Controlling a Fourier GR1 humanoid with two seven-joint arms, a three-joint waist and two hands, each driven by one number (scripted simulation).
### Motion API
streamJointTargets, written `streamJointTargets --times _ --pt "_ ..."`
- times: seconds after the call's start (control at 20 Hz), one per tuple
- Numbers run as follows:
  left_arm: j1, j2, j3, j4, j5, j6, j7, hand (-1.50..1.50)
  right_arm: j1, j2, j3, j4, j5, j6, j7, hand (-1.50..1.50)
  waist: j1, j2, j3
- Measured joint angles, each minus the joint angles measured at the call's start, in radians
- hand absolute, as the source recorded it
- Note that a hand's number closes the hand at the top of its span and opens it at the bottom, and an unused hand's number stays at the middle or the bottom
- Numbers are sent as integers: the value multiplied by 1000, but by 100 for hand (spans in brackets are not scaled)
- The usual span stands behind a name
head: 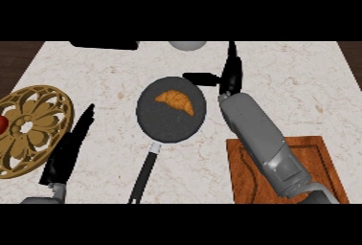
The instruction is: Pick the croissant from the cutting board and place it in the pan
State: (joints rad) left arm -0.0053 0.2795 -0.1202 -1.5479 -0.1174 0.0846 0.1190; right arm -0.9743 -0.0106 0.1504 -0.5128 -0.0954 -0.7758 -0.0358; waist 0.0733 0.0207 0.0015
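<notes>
- Right forearm: smooth grey cylinder, glossy, with a banded joint near its lower end.
- Right robot hand: black, slender.
- Left robot hand: black, on a grey wrist.

Cutting board partly behind right forearm

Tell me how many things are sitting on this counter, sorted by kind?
Pans: 1, the dark pan
Pastries: 1, the croissant lying in that pan
Boards: 1, the wooden cutting board
Ornate gold trivets: 1
Red items: 1, on the trivet
Total: 5
Two shapes cut off by the far edge are left out.
</notes>
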Motion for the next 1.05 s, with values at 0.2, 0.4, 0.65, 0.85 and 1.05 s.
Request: streamJointTargets --times 0.2,0.4,0.65,0.85,1.05 --pt "40 4 17 -33 5 1 11 0 62 -34 -61 1 -28 40 -140 -150 -31 -9 0" --pt "72 7 34 -55 9 -3 13 0 140 -113 -97 -17 -44 136 -235 -150 -52 -15 -1" --pt "98 13 63 -70 15 -17 15 0 246 -202 -109 -109 -44 219 -251 -150 -68 -21 -1" --pt "85 2 73 -65 4 -22 24 0 326 -272 -122 -182 -44 294 -252 -150 -73 -22 -1" --pt "91 0 88 -69 2 -37 23 0 423 -341 -134 -285 -49 371 -233 -150 -76 -23 -2"
